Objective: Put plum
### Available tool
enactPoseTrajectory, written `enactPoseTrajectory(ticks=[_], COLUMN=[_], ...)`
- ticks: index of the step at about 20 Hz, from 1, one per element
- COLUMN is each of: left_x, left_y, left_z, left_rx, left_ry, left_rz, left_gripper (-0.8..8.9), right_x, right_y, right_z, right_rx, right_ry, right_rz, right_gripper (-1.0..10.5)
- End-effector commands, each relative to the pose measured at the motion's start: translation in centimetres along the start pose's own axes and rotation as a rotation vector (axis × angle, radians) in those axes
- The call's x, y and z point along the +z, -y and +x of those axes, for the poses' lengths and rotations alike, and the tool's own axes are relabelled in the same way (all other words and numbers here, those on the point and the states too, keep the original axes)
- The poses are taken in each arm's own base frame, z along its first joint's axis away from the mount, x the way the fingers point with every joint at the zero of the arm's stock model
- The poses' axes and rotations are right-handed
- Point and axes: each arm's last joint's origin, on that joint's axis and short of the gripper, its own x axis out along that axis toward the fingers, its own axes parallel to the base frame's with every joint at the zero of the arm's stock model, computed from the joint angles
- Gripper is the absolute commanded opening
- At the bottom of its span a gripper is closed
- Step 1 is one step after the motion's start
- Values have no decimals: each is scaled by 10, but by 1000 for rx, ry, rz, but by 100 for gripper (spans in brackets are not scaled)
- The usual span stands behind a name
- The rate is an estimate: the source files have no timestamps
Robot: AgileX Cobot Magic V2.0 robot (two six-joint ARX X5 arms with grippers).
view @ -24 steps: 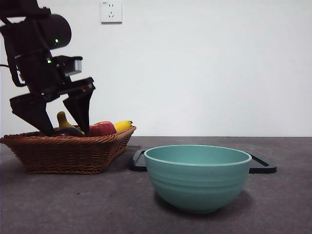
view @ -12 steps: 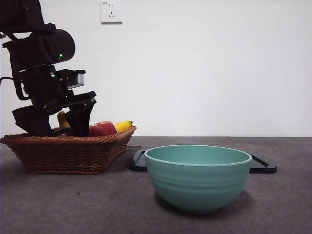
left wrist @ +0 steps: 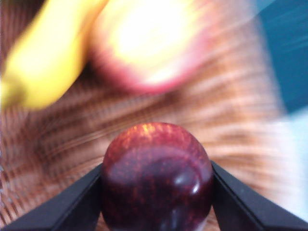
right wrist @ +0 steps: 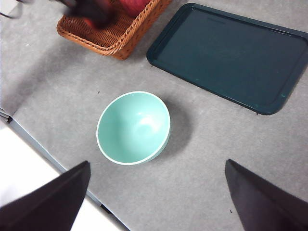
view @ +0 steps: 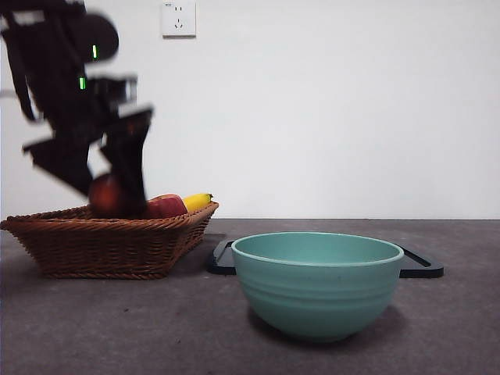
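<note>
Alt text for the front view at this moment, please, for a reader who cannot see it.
The left gripper holds a dark red plum just above a wicker basket at the left, where an apple and banana remain. A green bowl stands in front, a dark tray behind it.

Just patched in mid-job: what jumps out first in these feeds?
The left pincer, shut on the dark plum, holds it just above the wicker basket at the table's left side in the front view. An empty green bowl stands front and center, with a dark tray behind it.
</note>
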Motion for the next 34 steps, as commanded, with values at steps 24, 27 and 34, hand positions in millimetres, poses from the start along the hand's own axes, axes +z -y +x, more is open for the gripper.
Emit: enactPoseTrajectory(ticks=[24, 27, 34], left_x=[-48, -51, -54], left_y=[207, 211, 212], left_z=[42, 54, 66], left_rx=[-281, -252, -223], left_ry=[-106, -110, -118], left_rz=[561, 587, 652], left_gripper=[275, 275, 276], right_x=[4, 4, 4], right_y=[-2, -2, -2], right_z=[-3, -3, -3], right_rx=[3, 3, 3], right_ry=[20, 20, 20], right_rz=[-18, -18, -18], right_gripper=[450, 450, 450])
